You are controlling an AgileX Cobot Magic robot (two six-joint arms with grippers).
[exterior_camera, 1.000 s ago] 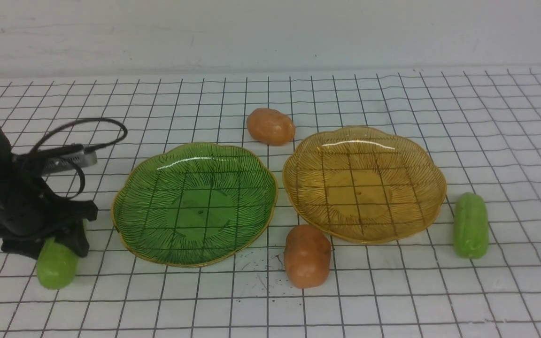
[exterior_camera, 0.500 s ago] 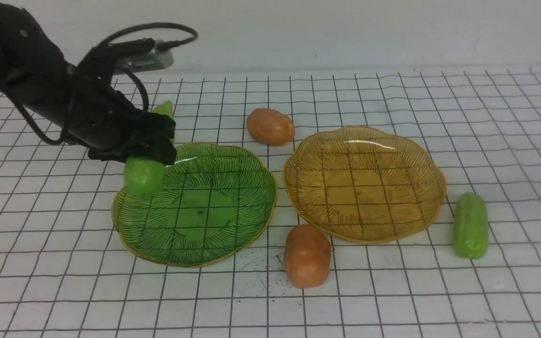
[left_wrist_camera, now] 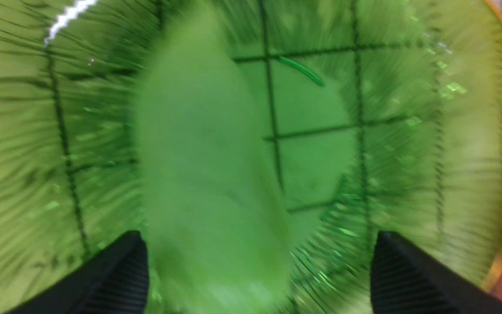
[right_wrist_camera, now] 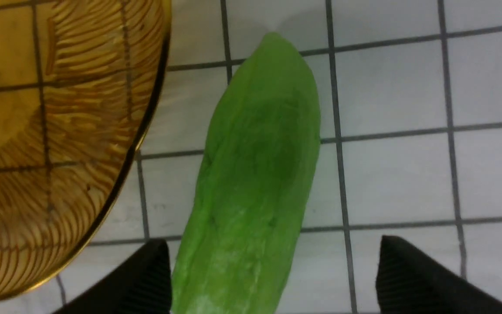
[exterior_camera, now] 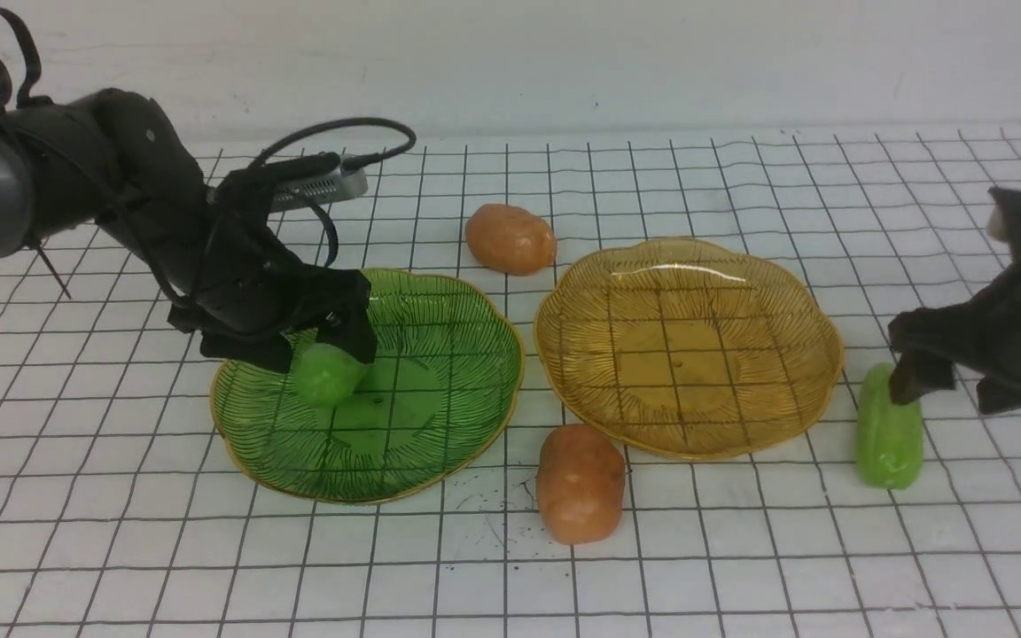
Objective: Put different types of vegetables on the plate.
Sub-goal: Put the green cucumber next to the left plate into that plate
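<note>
1 cuke (exterior_camera: 326, 377) in grn plate (exterior_camera: 453, 394)

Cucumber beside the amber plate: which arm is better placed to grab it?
Right. The right fingers, open, are already above that cucumber. The left fingers are across the scene over the green plate, by the other cucumber.

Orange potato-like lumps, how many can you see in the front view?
2. One orange-brown oval lump lies behind the gap between the green plate and the amber plate; the other lies just in front of the amber plate's near rim. None seems hidden.
</note>
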